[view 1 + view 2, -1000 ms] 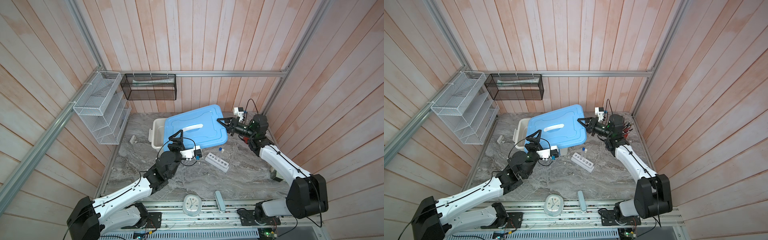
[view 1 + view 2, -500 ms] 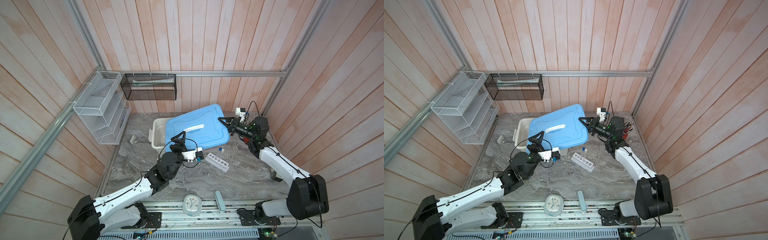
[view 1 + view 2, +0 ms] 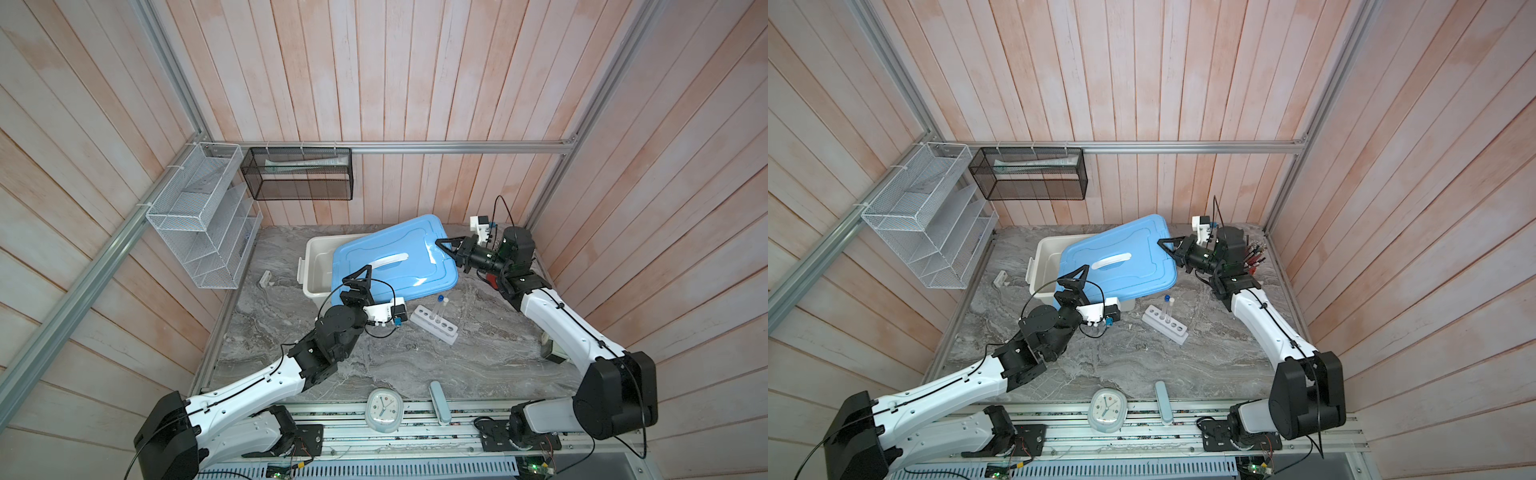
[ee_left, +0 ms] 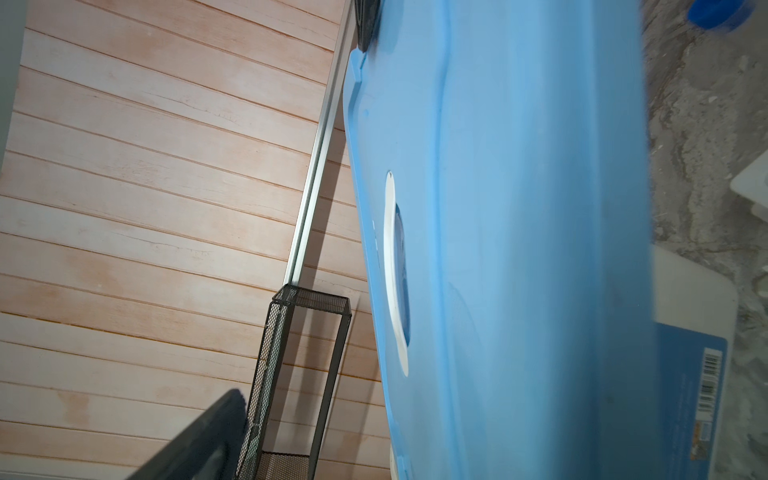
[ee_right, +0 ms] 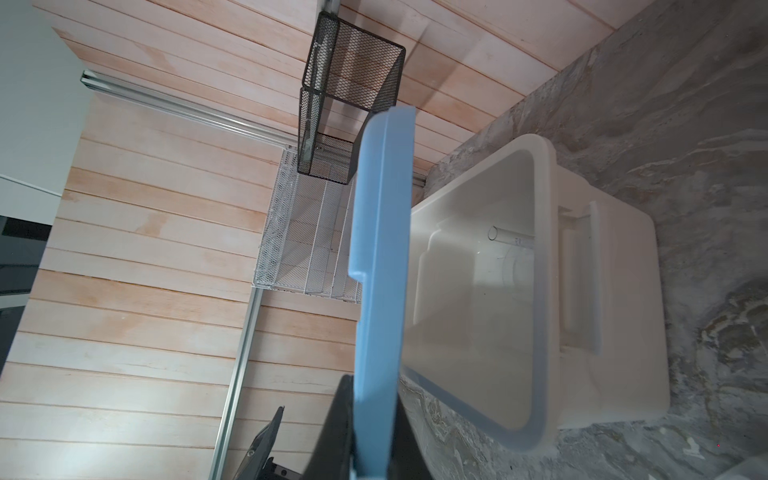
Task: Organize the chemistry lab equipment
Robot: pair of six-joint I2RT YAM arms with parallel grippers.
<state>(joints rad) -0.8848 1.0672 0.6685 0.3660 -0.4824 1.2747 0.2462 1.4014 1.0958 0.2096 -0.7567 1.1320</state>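
The white six-hole rack [image 3: 434, 323] sits on the bench [image 3: 374, 365] just off the front corner of the white bin [image 3: 308, 257]. Its long axis runs diagonally away from the bin. Two thin tubes stand in it side by side, caps up: the blue-capped tube [image 3: 440, 299] and the white-capped tube [image 3: 446, 300]. I can't make out any writing on them.

Neither gripper is on the rack. It's near the left gripper [image 3: 360, 286] and well apart from the right gripper [image 3: 441, 248].

The left gripper is spread wide at the near edge of the blue lid [image 3: 395, 249], and I can't tell if it's touching. The right gripper is clamped on the lid's opposite edge, holding it askew over the bin with one end of the bin uncovered.

In the right wrist view a clear cylinder [image 5: 509, 236] lies inside the bin, with tiny print I can't read. The bin also has a blue label [image 4: 708, 380] with a barcode, but its text is too blurry to read.
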